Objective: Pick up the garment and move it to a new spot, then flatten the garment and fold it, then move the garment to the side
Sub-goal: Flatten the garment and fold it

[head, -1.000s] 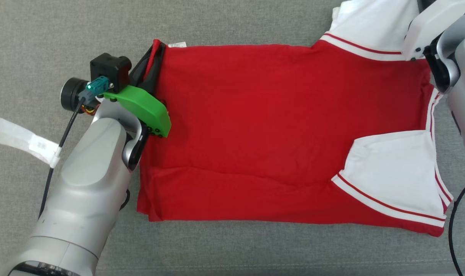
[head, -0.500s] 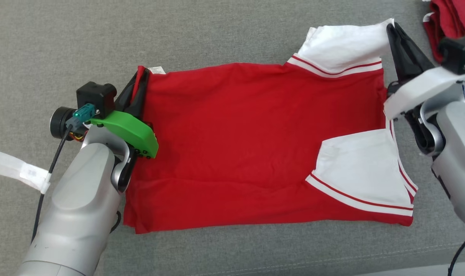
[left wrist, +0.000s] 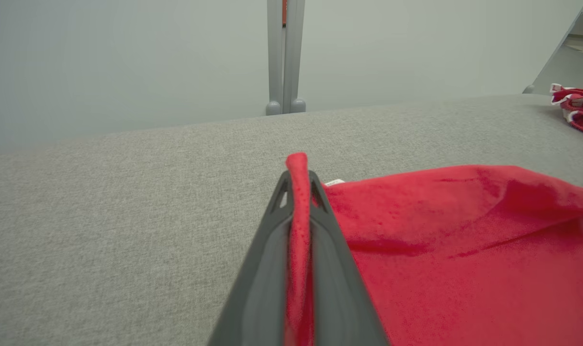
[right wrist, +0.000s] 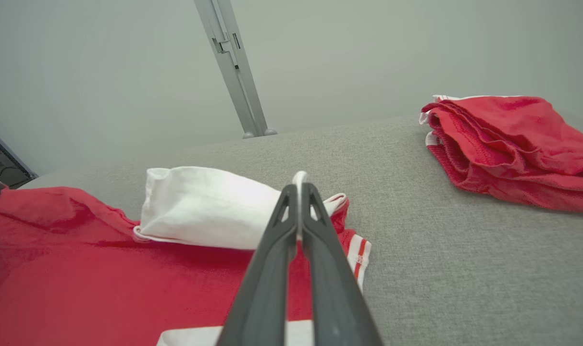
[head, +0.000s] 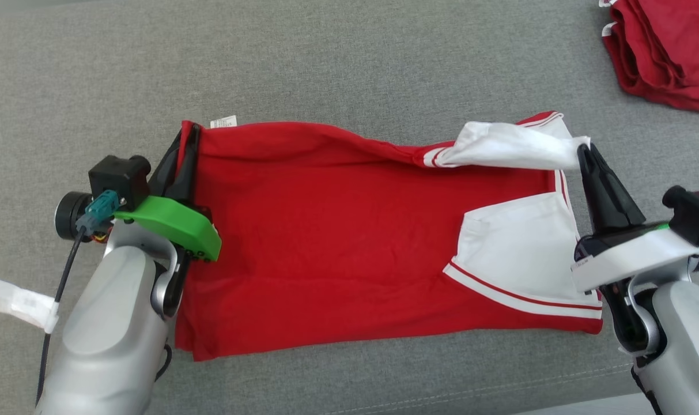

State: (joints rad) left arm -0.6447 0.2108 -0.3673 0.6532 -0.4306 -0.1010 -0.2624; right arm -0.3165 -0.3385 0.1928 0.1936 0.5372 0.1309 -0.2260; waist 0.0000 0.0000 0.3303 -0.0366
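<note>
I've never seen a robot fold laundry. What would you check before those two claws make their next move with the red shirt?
1. Grip of the left claw on the red shirt corner: ok, shut on it.
2. Grip of the right claw on the white sleeve: ok, shut.
3. Far edge smooth between the claws: not ok, wrinkled near the sleeve.
4. Near half flat on the grey cushion: ok.
5. The red pile apart from the shirt: ok.
6. Layers each claw pinches: cannot tell.
</note>
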